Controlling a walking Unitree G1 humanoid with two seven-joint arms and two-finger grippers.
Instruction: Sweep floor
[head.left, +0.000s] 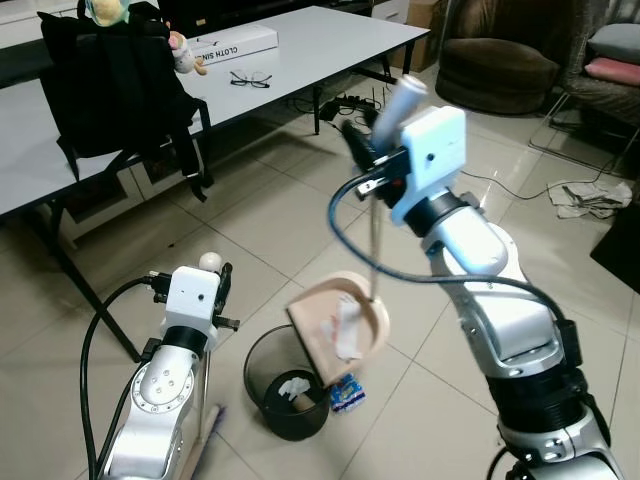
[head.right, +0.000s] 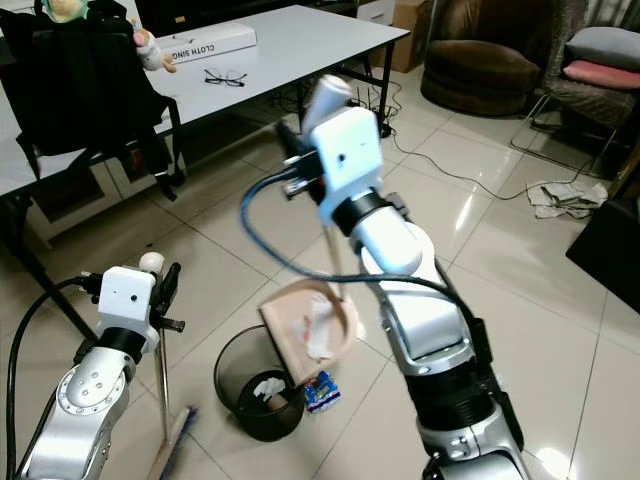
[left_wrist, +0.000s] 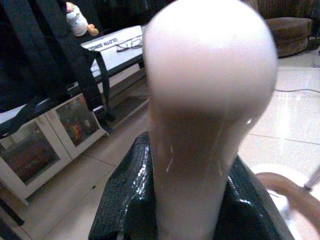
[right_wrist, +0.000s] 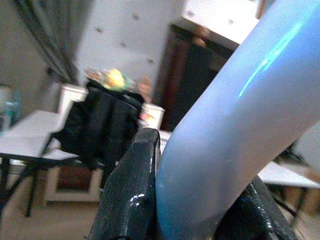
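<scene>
Left eye view: 1 dustpan (head.left: 338, 328), 1 black bin (head.left: 288, 382), 1 broom, 2 arms. Right gripper (head.left: 375, 150) is clenched round the dustpan's pale handle top (head.left: 404, 98), up high; the thin rod drops from it to the pan, which sits tilted over the bin's rim w/ white paper scraps on it. More paper in the bin, and a blue wrapper (head.left: 348, 395) on the tiles just beside it. Open tiled floor to the right; white table (head.left: 330, 40) w/ a black backpack (head.left: 112, 80) and glasses (head.left: 250, 79) closes off the far left.

Right eye view: left gripper (head.right: 160, 290) grasps the broom pole (head.right: 164, 395), knob above the fingers, brush head (head.right: 172, 445) low by the bin.

Left wrist view: black fingers (left_wrist: 125, 205) tight either side of the blurred knob.

Right wrist view: fingers (right_wrist: 132, 190) clamp the bluish handle.
</scene>
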